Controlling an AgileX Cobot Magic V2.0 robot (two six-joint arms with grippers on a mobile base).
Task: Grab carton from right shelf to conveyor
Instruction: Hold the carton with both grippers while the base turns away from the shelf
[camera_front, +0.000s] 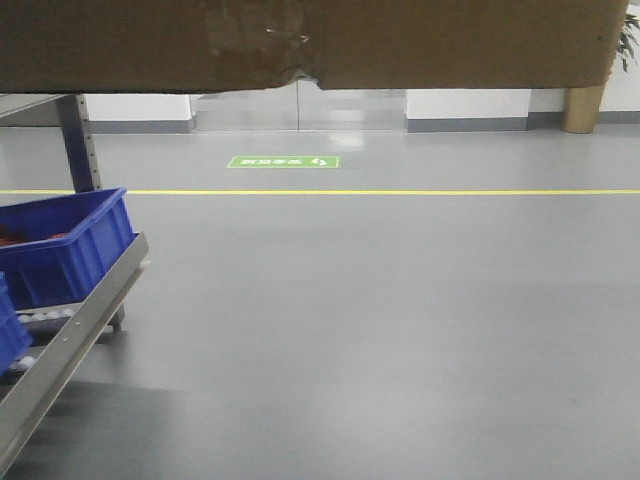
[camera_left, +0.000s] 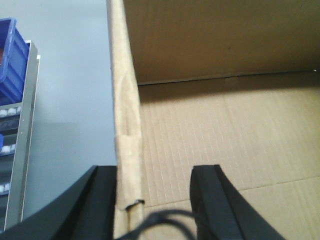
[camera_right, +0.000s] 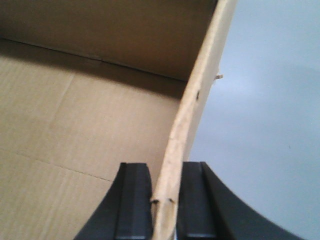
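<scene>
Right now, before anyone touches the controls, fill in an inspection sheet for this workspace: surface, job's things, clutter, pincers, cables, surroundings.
Surface: smooth grey floor.
Job's things: cardboard box held up across the top of the front view, with tape over a torn seam; roller rack at lower left; belt not in view.
Clutter: blue bin on the rack.
Pincers: right pincer clamped on the box's right wall; left pincer straddles the left wall, a gap shows at the inner finger, grip unclear.
Cables: dark cable looped between the left pincer's fingers.
Surroundings: yellow line, green floor sign, plant at far right.
</scene>
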